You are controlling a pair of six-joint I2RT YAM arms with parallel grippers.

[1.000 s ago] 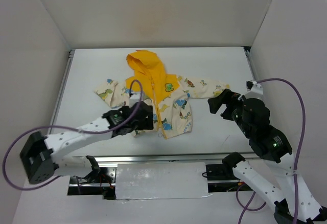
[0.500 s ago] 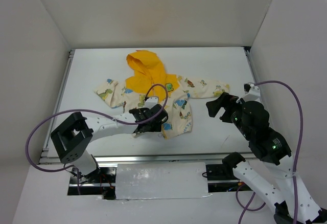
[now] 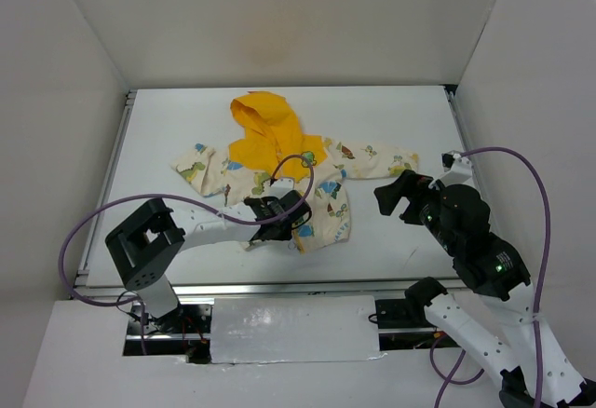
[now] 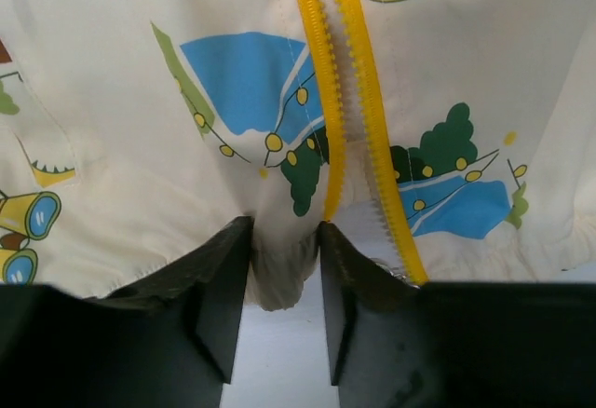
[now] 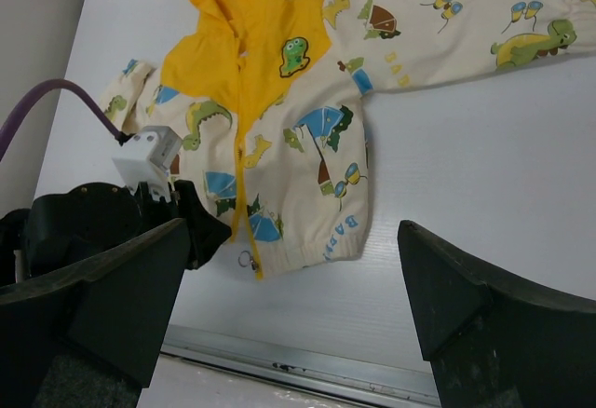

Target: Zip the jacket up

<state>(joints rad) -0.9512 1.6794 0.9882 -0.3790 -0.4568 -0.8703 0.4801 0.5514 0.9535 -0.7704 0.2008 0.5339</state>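
My left gripper pinches the hem of the jacket mid-table, just beside the zip, which runs straight away toward the hood; my right gripper hovers wide open, empty, farther right.

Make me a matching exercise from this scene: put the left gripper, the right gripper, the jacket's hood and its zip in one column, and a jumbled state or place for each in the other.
Column one:
1. left gripper
2. right gripper
3. hood
4. zip

Column two:
A. bright yellow, at the far end of the jacket
B. pinching the bottom hem just beside the zip
C. two halves not joined at the bottom end
D. open wide, off to the side of the jacket, holding nothing

Pairs: 1-B; 2-D; 3-A; 4-C
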